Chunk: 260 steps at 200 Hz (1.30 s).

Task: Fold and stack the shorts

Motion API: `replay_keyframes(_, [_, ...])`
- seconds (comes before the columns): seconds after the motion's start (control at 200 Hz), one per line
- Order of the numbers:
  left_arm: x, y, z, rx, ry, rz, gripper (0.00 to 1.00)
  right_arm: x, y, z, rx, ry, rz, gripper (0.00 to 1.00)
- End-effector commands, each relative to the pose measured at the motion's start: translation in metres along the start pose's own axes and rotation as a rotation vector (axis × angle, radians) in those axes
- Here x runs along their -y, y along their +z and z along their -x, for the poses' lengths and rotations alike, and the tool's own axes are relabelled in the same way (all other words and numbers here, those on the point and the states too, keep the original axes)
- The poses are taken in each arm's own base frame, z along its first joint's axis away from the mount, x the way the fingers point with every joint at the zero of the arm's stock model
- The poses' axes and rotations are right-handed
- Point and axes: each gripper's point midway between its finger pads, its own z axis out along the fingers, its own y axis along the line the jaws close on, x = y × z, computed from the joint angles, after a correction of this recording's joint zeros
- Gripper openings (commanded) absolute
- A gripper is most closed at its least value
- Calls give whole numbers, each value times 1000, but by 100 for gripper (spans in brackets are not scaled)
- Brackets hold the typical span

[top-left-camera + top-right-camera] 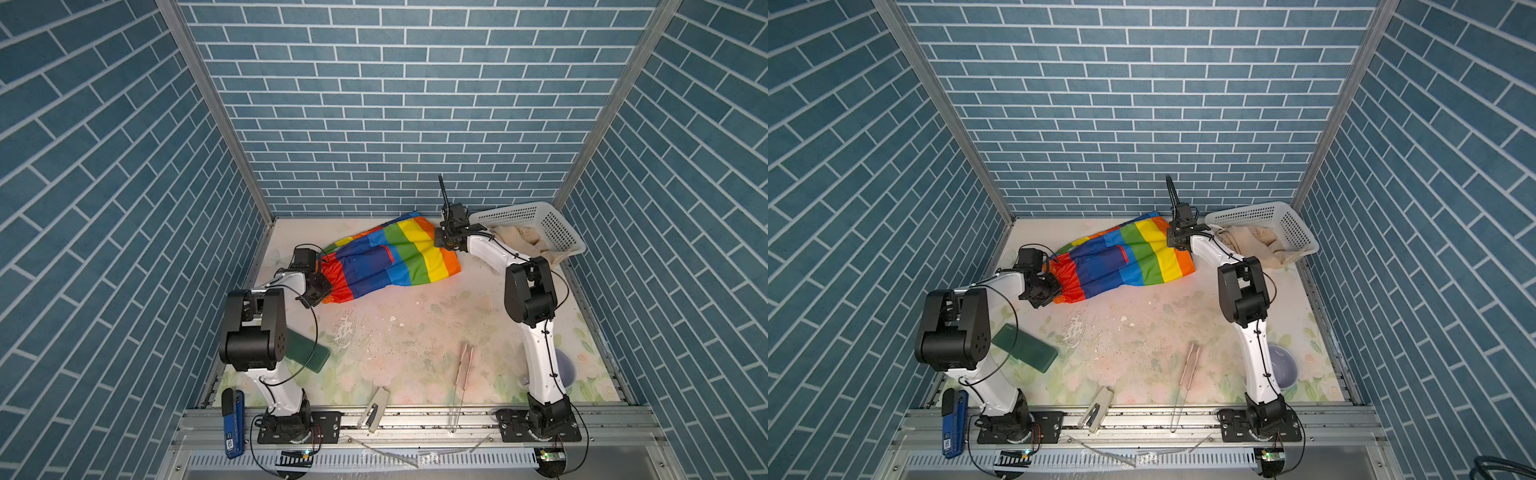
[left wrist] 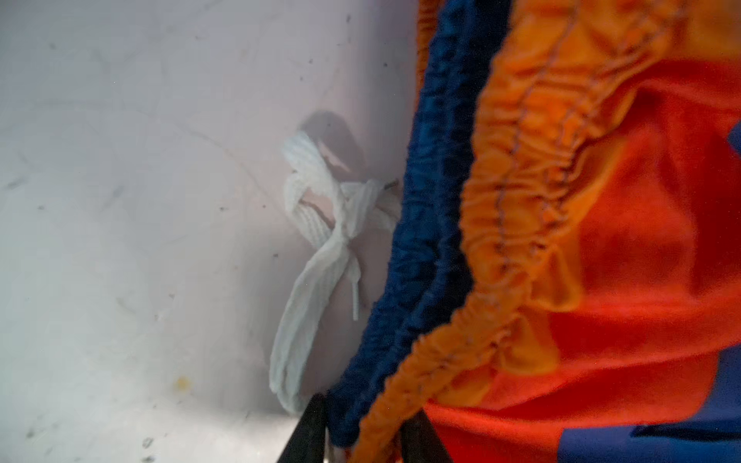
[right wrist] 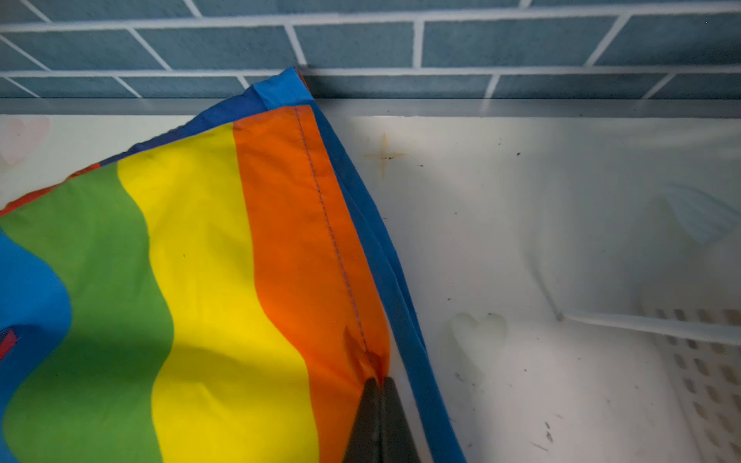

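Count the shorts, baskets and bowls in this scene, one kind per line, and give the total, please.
Shorts: 2 (rainbow-striped shorts, beige shorts)
Baskets: 1 (white basket)
Bowls: 1 (purple bowl)
Total: 4

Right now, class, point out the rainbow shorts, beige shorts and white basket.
rainbow shorts [image 1: 361, 270], top view, dark blue panel
beige shorts [image 1: 1252, 241], top view, fabric inside the basket
white basket [image 1: 559, 230], top view, perforated side wall

No legible writing anywhere; white label [image 1: 229, 441] on the blue tool [image 1: 234, 415] too small.
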Motion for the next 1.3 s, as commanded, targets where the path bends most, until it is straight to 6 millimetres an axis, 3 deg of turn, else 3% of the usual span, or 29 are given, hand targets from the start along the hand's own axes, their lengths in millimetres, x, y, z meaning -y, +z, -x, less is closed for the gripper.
replay_keyframes(0.0, [-34,17,-26,-90,-4,115,32,37,16,-13,-41,61,-136,0])
replay_keyframes(0.11, [-34,17,-26,-90,-5,114,32,31,30,-28,-90,76,-104,0])
replay_keyframes(0.3, [-30,11,-25,-84,-5,104,33,35,28,-29,-98,69,-125,27])
replay_keyframes(0.485, [-16,-13,-16,-50,3,58,46,38,-8,-2,-20,22,-143,45])
replay_keyframes(0.585, [-7,-38,-8,-10,16,27,52,29,-36,11,47,-36,-137,54])
replay_keyframes(0.6, [-5,-41,-7,-4,18,22,53,25,-49,20,77,-47,-129,56])
replay_keyframes(0.71, [3,-72,0,42,28,-15,61,-18,-85,29,186,-232,-88,64])
replay_keyframes(0.86, [9,-110,6,89,1,-99,65,-112,-124,14,319,-534,70,67])
replay_keyframes(0.945, [5,-132,11,136,-46,-151,67,-161,-139,-6,329,-617,227,78])
replay_keyframes(1.02, [-6,-151,16,181,-90,-174,69,-200,-149,-24,330,-665,349,72])
replay_keyframes(1.1, [-17,-167,18,211,-113,-174,72,-238,-158,-48,326,-727,482,72])
replay_keyframes(1.185, [-28,-175,16,206,-147,-178,76,-276,-164,-83,299,-817,626,75])
replay_keyframes(1.295, [-38,-174,15,193,-215,-230,79,-309,-160,-128,254,-946,742,85])
